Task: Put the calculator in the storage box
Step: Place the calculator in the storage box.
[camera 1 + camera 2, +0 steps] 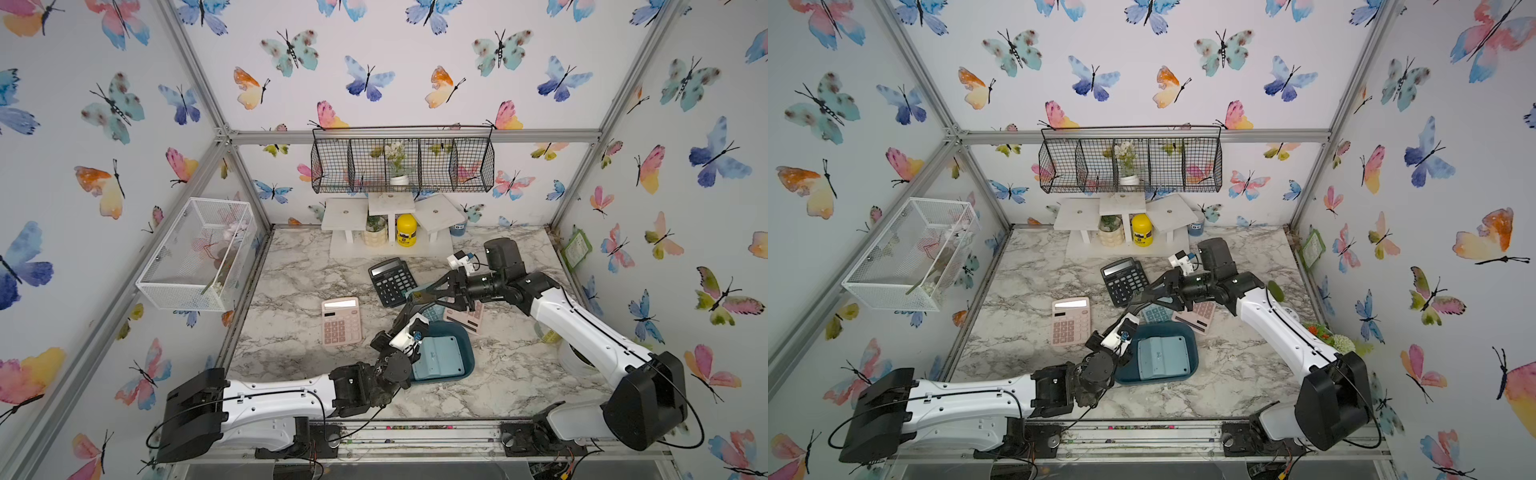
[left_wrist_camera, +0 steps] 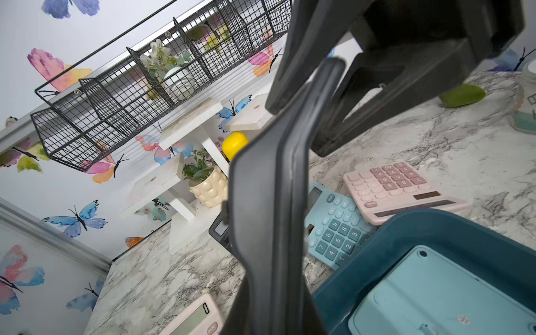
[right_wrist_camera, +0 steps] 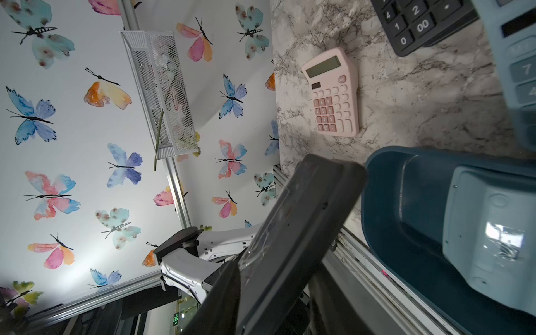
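**A:** What is the counter [image 1: 291,270] like?

**B:** It has a marble pattern, grey veins on white. Six calculators are in sight, all flat slabs with raised keys: one black, one dark grey, two pink and two pale blue.

**A:** Where are the black and pink ones?

**B:** The black calculator [image 1: 392,281] lies toward the back. The left pink calculator [image 1: 340,321] lies alone, keys up. The right pink calculator [image 2: 391,185] lies keys up just behind the storage box, partly under the right arm.

**A:** And the box itself?

**B:** The storage box [image 1: 467,347] is a glossy dark teal plastic tub with rounded corners and a flared rim. It stands at the front middle of the counter, between the two arms. The face-down blue calculator [image 1: 440,357] lies inside it, smooth back up. The keys-up blue calculator [image 2: 336,229] lies outside, just behind the rim, with its edge meeting the right pink one.

**A:** How are the fingers?

**B:** The left fingers [image 2: 261,226] are long matte dark blades, closed on the dark grey calculator, raised by the box's far left corner. The right fingers [image 3: 301,220] reach over the keys-up blue calculator. They are not grasping it.

**A:** Anything behind?

**B:** There is one black wire basket [image 1: 403,166] on the back wall and one white mesh basket [image 1: 195,257] on the left wall. A white stand [image 1: 390,203] with three square tops is at the back of the counter.
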